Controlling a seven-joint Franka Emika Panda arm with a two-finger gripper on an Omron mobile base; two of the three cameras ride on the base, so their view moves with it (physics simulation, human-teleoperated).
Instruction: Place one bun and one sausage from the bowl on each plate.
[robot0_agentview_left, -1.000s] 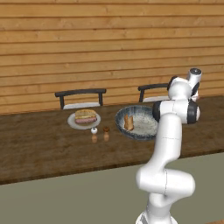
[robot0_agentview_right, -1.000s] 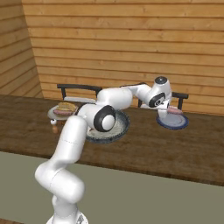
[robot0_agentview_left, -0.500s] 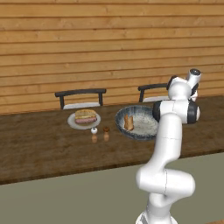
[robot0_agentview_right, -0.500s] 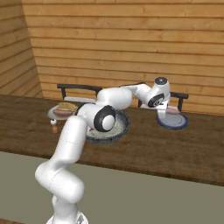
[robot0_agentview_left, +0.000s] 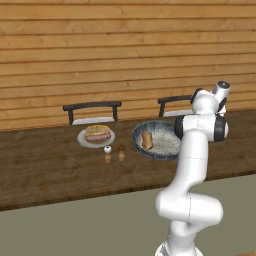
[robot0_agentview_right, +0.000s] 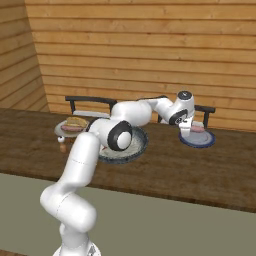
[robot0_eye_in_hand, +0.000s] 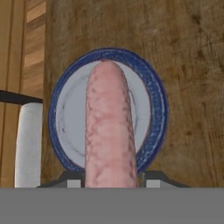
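I have the gripper (robot0_agentview_right: 189, 129) over the blue plate (robot0_agentview_right: 198, 141), and I read it as clamped on a sausage (robot0_eye_in_hand: 109, 127): in the hand view the pink length rises straight up from between the two fingertips, which sit at a narrow spread against its sides.

Taking the blue plate as my landmark, the sausage hangs directly above it. In the hand view its long axis crosses the middle of the plate (robot0_eye_in_hand: 151, 87), with the far tip reaching close to the farther rim. So the target lies straight below the claw, not off to a side, and my judgement is that the coming move is a short drop and release rather than any sideways travel. How much height is left I cannot tell.

The bowl (robot0_agentview_left: 165, 142) sits on the table well to the left of the blue plate, with a bun (robot0_agentview_left: 147, 140) in it. Farther left again is the pale plate (robot0_agentview_left: 82, 140), already carrying a bun and sausage. Two small shakers (robot0_agentview_left: 114, 153) stand just in front of it.

After this sausage, I judge the blue plate needs the bun.
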